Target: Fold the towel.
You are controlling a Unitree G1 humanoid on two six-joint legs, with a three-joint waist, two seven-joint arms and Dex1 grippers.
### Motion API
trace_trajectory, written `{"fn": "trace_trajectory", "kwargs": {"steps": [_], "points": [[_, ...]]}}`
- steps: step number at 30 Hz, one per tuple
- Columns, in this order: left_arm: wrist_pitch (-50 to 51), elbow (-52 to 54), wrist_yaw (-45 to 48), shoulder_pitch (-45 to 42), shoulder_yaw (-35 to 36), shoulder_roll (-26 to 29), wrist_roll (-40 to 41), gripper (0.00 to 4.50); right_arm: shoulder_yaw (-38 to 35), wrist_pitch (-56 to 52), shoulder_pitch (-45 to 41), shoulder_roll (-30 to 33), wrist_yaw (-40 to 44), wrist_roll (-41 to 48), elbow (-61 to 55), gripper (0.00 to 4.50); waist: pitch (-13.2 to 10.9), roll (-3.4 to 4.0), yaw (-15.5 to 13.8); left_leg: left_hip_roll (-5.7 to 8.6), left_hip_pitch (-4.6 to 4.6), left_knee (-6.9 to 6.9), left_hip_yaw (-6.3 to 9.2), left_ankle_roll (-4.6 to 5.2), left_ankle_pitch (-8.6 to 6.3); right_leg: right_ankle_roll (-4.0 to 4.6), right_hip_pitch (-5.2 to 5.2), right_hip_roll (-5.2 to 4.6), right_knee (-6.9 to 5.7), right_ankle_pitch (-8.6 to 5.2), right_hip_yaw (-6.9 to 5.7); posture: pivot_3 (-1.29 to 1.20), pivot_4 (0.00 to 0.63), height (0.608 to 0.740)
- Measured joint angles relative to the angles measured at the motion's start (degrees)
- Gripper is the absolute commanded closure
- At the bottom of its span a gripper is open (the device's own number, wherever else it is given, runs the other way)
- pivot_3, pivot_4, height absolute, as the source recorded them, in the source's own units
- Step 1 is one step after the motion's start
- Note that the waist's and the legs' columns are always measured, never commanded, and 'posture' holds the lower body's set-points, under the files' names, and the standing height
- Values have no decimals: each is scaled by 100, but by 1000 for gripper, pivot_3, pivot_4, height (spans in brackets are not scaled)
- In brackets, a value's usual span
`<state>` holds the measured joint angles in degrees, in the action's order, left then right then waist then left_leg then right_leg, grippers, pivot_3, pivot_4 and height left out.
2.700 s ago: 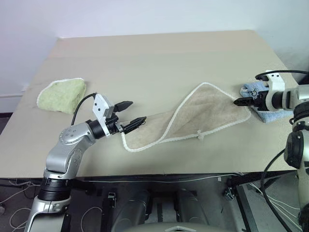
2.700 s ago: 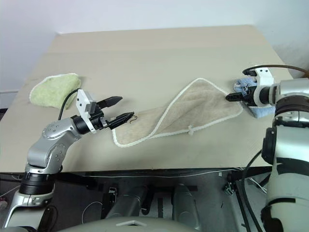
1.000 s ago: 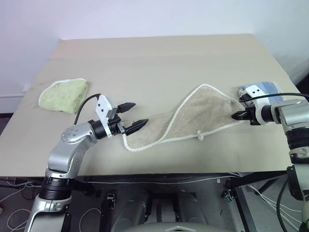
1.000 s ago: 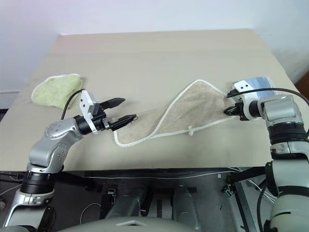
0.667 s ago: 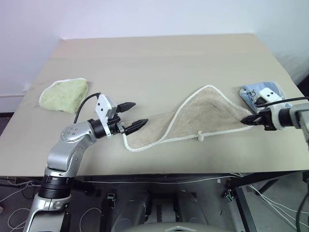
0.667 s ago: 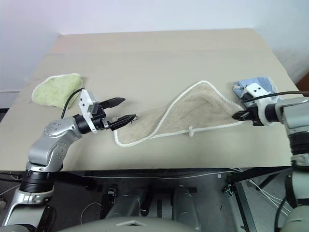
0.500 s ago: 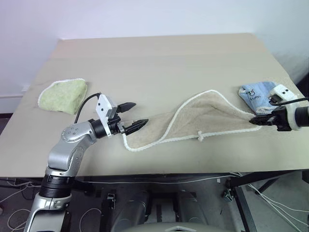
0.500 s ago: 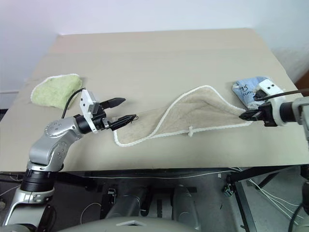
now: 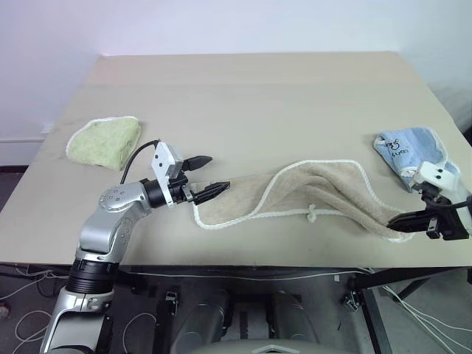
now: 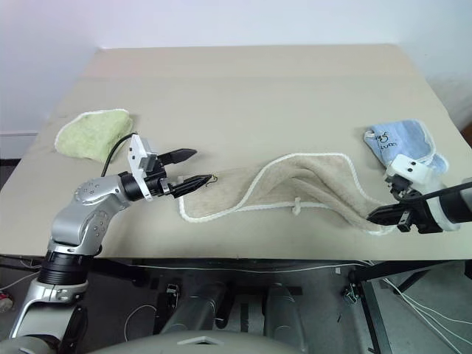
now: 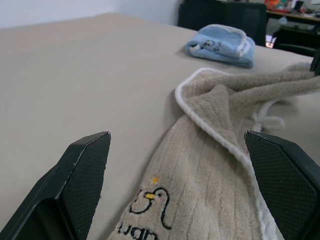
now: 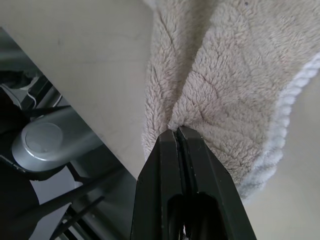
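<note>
A folded light green towel (image 9: 105,140) of nubby terry lies at the left of the matte beige tabletop (image 9: 251,96). The left end effector (image 9: 207,175) stands wide open at the logo end of the towel (image 9: 310,193) — a beige-tan, ribbed plush strip with white corded edging, twisted and stretched across the front of the tabletop. The right end effector (image 10: 377,214) is pinched tight on the towel's far corner near the front edge — just in front of a folded light blue cloth (image 10: 402,144).

Silver-grey jointed arms, black cable on left arm (image 9: 110,221), white wrist cams — black two-finger tools w/ textured pads.
</note>
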<state>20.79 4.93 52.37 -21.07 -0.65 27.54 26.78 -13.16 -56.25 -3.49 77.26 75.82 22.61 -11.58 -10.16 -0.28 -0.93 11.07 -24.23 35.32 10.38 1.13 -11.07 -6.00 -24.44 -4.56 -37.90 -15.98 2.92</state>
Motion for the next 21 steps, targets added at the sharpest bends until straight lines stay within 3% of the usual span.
{"fn": "trace_trajectory", "kwargs": {"steps": [7,10,12,14,18,21], "points": [[-62,-193,122,-47,-28,-12,-33,0,-164,431,367,-197,-255,22,-95,1932,1,2,28,-5,1,4,-9,1,0,-1,-1,1,-2,0,2,0,150,740],[-123,-226,158,-74,-19,5,-47,0,-334,521,135,-133,-259,61,-99,937,1,2,15,-6,0,5,-10,1,0,-1,0,1,-2,0,0,0,150,740],[-137,-278,163,-118,-11,9,-49,0,-345,407,-458,-159,-308,259,-20,223,0,3,31,-6,0,6,-14,1,0,-1,0,1,-2,0,1,0,150,740],[-164,-303,171,-168,-6,0,-50,0,-302,209,-1280,-290,-424,520,102,32,-1,1,42,-12,1,7,-20,1,-1,0,3,2,-1,0,1,0,150,740],[-281,-503,221,-234,-29,-85,-109,0,124,-304,-3307,-1528,-1212,790,954,32,4,-18,46,-39,2,5,-51,2,-1,0,8,6,1,0,-1,0,150,740],[-359,-625,244,-287,-38,-148,-128,0,627,-284,-3987,-2293,-1722,507,2083,32,5,-19,19,-40,-3,6,-57,13,7,-1,2,5,-1,1,0,0,150,740]]}}
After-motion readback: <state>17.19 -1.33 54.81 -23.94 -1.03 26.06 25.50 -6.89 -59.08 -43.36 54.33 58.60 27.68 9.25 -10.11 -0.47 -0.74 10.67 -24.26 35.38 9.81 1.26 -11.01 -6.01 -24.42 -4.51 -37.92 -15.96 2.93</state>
